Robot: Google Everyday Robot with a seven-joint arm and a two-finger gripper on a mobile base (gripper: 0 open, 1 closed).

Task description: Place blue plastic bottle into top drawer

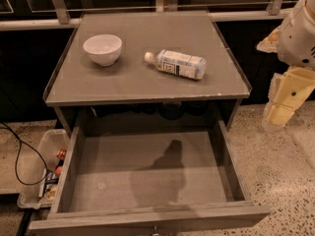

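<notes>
The blue plastic bottle lies on its side on the grey cabinet top, right of centre, with its white cap pointing left. The top drawer is pulled out toward me below the cabinet top. Its flat grey bottom holds nothing but a shadow. My gripper hangs at the right edge of the view, off the cabinet's right side and over the floor. It is well apart from the bottle and holds nothing that I can see.
A white bowl stands upright on the cabinet top, left of the bottle. A clear plastic bin with small items sits on the floor left of the drawer. A black cable loops beside it. Speckled floor lies to the right.
</notes>
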